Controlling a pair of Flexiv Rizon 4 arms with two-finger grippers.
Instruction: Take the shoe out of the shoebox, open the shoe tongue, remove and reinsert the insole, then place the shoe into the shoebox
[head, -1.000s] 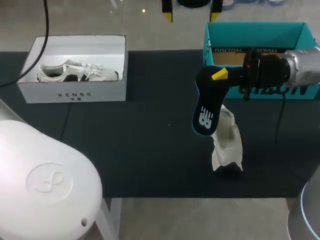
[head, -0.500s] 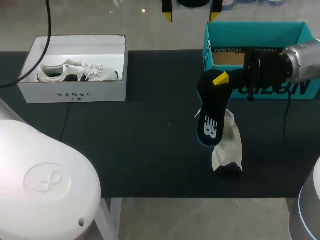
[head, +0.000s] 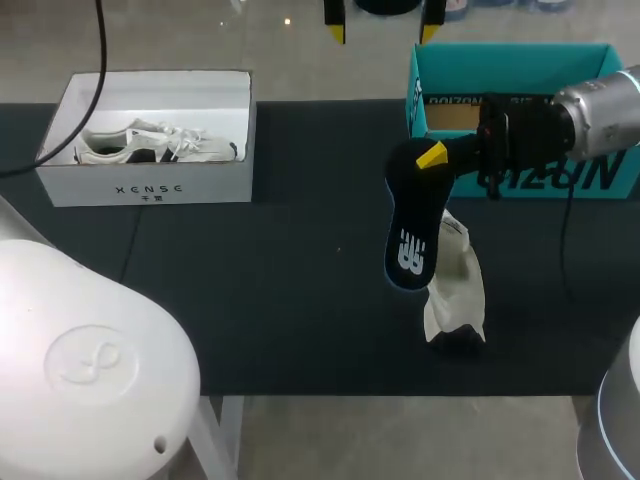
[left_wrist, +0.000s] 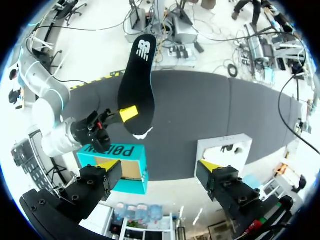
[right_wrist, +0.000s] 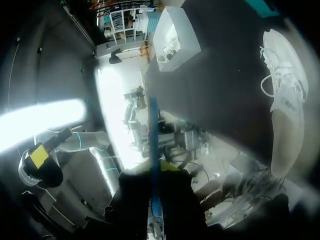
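The right hand clamps 1 end of the dark-blue foam insole, which looks light and floppy, best pinched near an edge; the left hand is released.

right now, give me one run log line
right gripper shut on insole | shoe lying on table | left gripper open, empty

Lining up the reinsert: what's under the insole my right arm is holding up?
The white shoe lies on the black mat below the dark insole. In the head view the dark insole covers the shoe's left edge.
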